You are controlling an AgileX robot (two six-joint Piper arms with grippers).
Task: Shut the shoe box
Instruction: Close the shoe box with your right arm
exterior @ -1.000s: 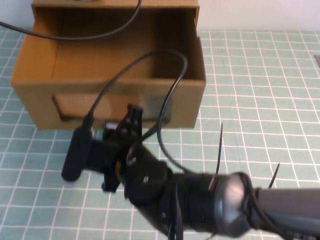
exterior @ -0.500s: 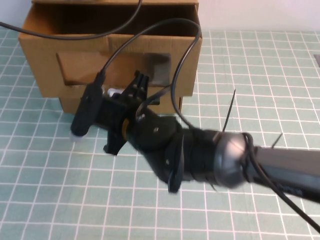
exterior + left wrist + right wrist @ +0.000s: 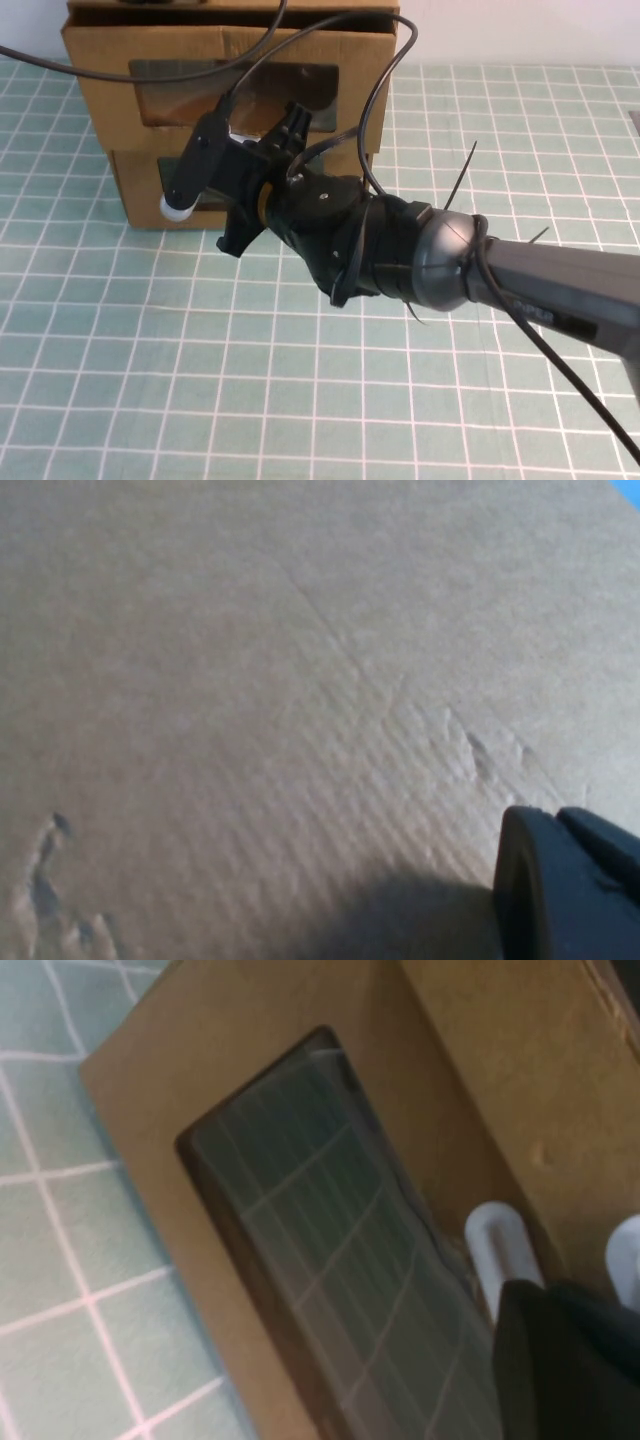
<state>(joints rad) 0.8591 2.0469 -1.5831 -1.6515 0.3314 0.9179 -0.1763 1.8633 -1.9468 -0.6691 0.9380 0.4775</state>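
Observation:
The shoe box (image 3: pixel 110 80) is the upper of two stacked brown cardboard boxes at the back left. Its front has a clear window (image 3: pixel 170 72) and stands almost flush with its shell, with a thin dark gap behind the front's top edge. My right gripper (image 3: pixel 296 116) is shut and its tips are against the front just below the window. In the right wrist view the window (image 3: pixel 330 1230) lies beside a white pull tab (image 3: pixel 497 1243), with one dark finger (image 3: pixel 560 1360) next to it. My left gripper (image 3: pixel 570 880) hovers close over plain cardboard (image 3: pixel 250 680).
The twin cardboard box (image 3: pixel 140 190) sits under the shoe box on the green grid mat (image 3: pixel 200 380). Black cables (image 3: pixel 380 90) loop over the boxes and the right arm. A second white tab (image 3: pixel 625 1260) shows at the edge of the right wrist view.
The drawer front has slid back from far out to nearly flush with the shell. My right gripper moved forward with it, away from the table's front.

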